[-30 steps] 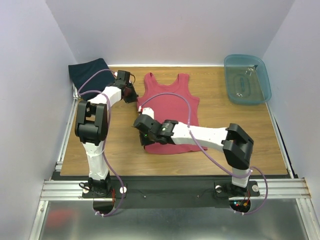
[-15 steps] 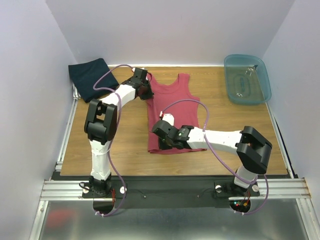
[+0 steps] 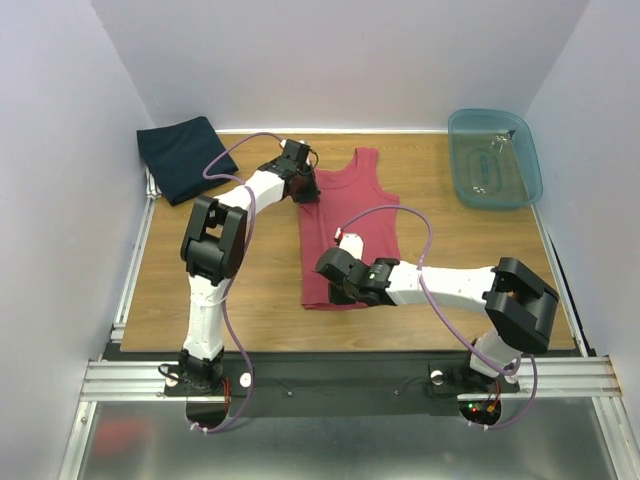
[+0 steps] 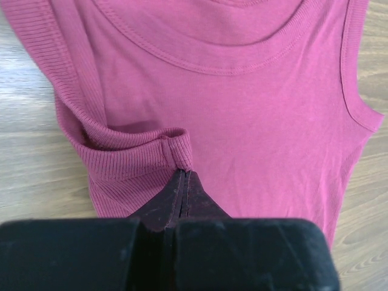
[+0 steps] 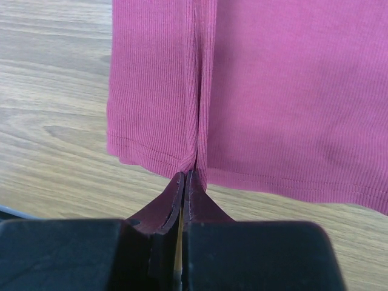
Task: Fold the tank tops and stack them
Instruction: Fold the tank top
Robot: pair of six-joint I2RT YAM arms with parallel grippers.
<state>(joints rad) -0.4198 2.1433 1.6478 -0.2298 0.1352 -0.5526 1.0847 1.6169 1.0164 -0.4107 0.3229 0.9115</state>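
Observation:
The maroon tank top (image 3: 362,205) lies flat on the wooden table (image 3: 240,270), neck toward the back, its left side folded over onto the body. My left gripper (image 3: 306,190) is shut on the folded armhole edge, which bunches at its tips (image 4: 183,173) beside the scoop neck of the maroon top (image 4: 254,109). My right gripper (image 3: 334,291) is shut on the bottom hem, where the ribbed cloth (image 5: 285,103) puckers at its tips (image 5: 185,176). The navy tank top (image 3: 183,157) rests as a folded square at the back left corner.
A translucent blue plastic tub (image 3: 495,158) stands at the back right of the table. White walls close in the back and both sides. Purple cables loop over both arms above the cloth.
Both grippers have moved right with the maroon top's left edge, drawing that side over the body. The top now looks narrower. The navy top has not moved.

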